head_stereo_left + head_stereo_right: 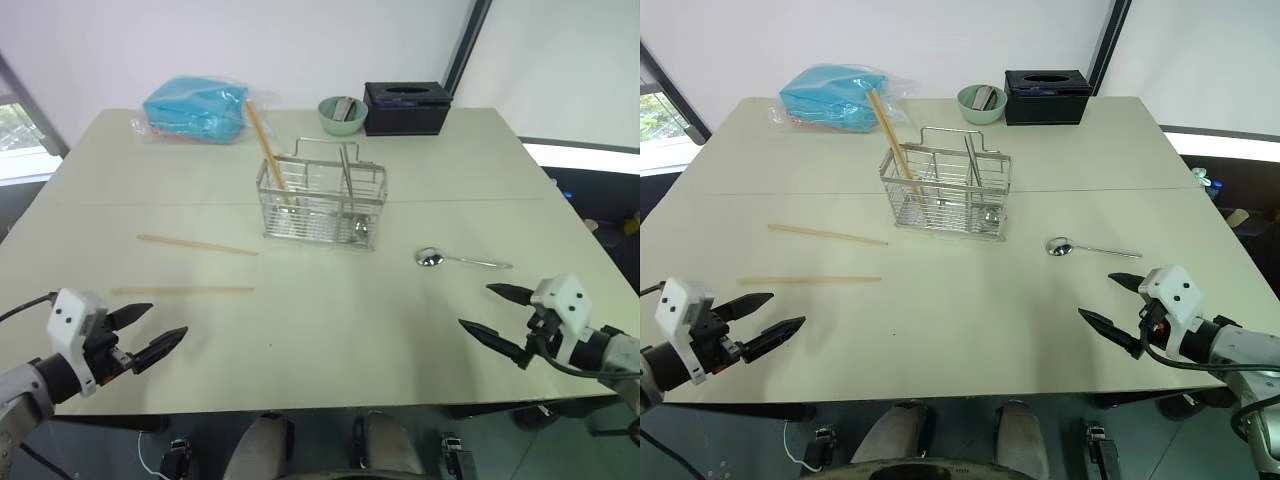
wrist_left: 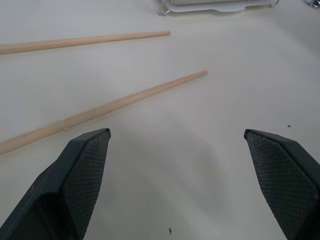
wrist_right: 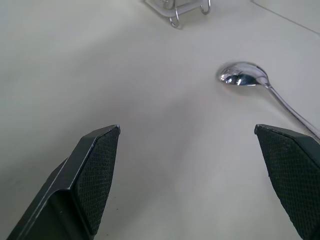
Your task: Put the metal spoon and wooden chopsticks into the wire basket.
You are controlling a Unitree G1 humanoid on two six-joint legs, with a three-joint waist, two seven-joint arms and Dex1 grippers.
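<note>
The wire basket (image 1: 322,205) stands mid-table with two wooden chopsticks (image 1: 268,152) leaning out of its left compartment. Two more wooden chopsticks lie flat on the table left of it, one farther (image 1: 197,245) and one nearer (image 1: 182,291); both appear in the left wrist view (image 2: 130,97). The metal spoon (image 1: 461,260) lies right of the basket, bowl toward the basket, also in the right wrist view (image 3: 245,77). My left gripper (image 1: 142,333) hangs open near the front left edge, short of the nearer chopstick. My right gripper (image 1: 495,314) is open near the front right edge, short of the spoon.
A blue plastic-wrapped packet (image 1: 196,110), a small green bowl (image 1: 343,114) and a black box (image 1: 406,108) stand along the table's far side. The table's front edge (image 1: 330,405) runs just under both grippers.
</note>
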